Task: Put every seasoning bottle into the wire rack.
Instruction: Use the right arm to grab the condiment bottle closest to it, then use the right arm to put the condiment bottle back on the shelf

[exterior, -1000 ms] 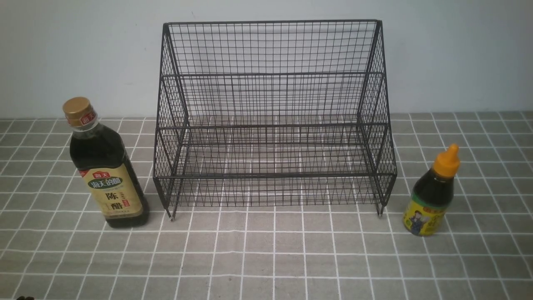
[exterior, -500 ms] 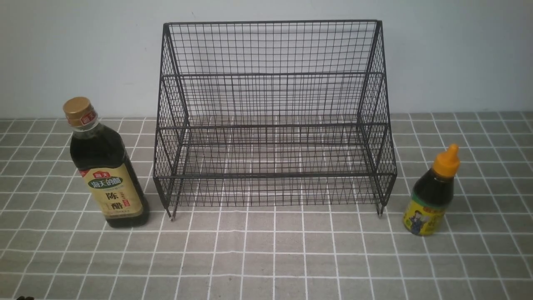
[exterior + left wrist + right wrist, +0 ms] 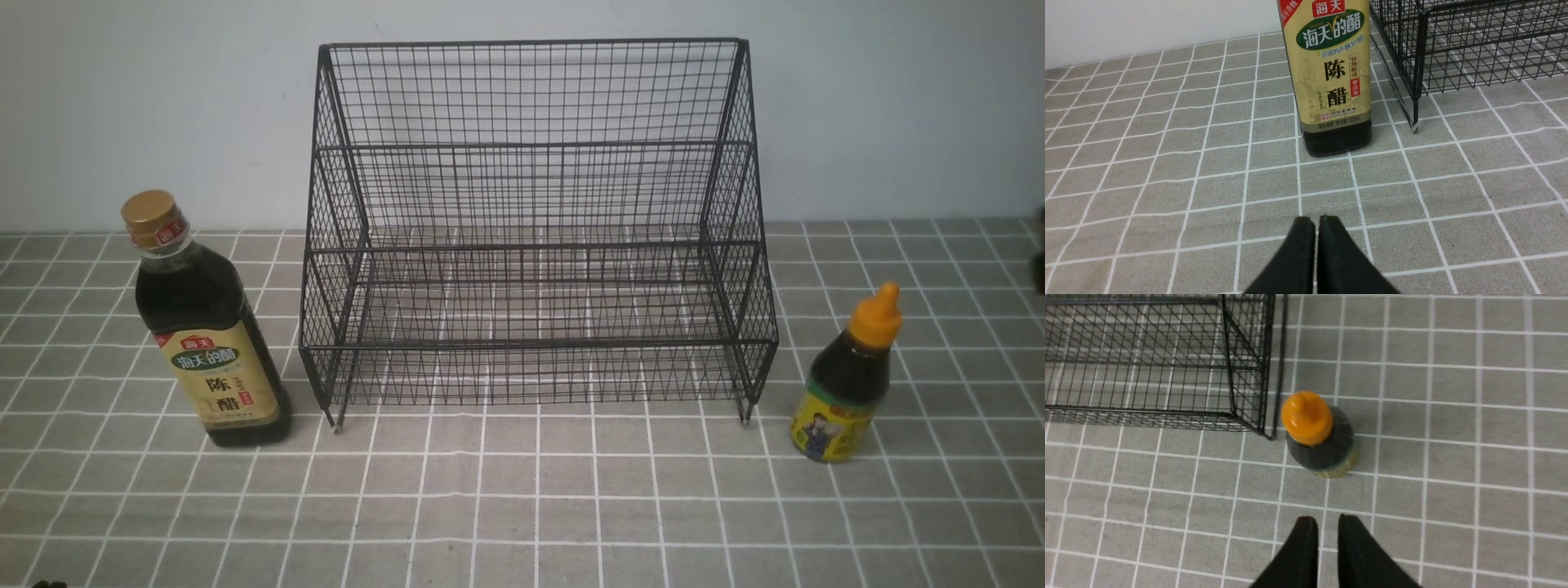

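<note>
The black wire rack (image 3: 531, 245) stands in the middle of the table with nothing in it. To its left a tall dark seasoning bottle (image 3: 214, 359) with a gold cap and beige label stands upright. To the rack's right stands a shorter bottle (image 3: 845, 384) with an orange nozzle cap. My left gripper (image 3: 1316, 218) is shut and holds nothing, low over the cloth a short way before the tall bottle (image 3: 1331, 81). My right gripper (image 3: 1327, 517) hangs above and short of the small bottle (image 3: 1318, 437), slightly open with a narrow gap and nothing between its fingers.
A grey tablecloth (image 3: 522, 506) with a white grid covers the table. A pale wall (image 3: 163, 98) rises right behind the rack. The rack's corner leg (image 3: 1271, 437) stands close beside the small bottle. A dark blur (image 3: 1038, 261) shows at the front view's right edge.
A dark blurred shape has come into the right edge of the front view. The bottles and the rack have not moved.
</note>
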Motion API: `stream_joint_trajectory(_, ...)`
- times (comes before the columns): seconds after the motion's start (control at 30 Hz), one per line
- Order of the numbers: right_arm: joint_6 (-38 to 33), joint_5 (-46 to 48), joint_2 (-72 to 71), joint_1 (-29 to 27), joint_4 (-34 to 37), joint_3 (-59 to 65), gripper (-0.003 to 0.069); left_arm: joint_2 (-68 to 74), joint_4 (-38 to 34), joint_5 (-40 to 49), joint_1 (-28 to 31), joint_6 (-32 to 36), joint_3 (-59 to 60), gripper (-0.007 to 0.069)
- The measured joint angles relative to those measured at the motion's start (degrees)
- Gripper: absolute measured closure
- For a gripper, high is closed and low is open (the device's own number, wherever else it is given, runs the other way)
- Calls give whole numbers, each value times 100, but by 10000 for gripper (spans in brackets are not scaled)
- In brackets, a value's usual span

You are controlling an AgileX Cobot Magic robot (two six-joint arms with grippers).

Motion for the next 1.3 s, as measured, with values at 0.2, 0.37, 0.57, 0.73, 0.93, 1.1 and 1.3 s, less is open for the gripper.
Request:
stream_joint_trajectory(0.2,-64,-201,994,399,-204,-393,353,0,0,0,0,0,0,631)
stream_joint_trajectory(0.37,53,-551,1574,581,-551,-424,169,0,0,0,0,0,0,631)
stream_joint_trajectory(0.57,92,-805,2183,581,-588,-424,120,0,0,0,0,0,0,631)
stream_joint_trajectory(0.73,79,-689,2530,581,-571,-430,368,0,0,0,0,0,0,631)
stream_joint_trajectory(0.93,-20,-121,2293,587,-607,-608,353,0,0,0,0,0,0,631)
stream_joint_trajectory(1.1,-20,407,1588,651,-600,-1421,354,0,0,0,0,0,0,631)
stream_joint_trajectory(1.3,79,439,1137,1447,-572,-2458,354,0,0,0,0,0,0,631)
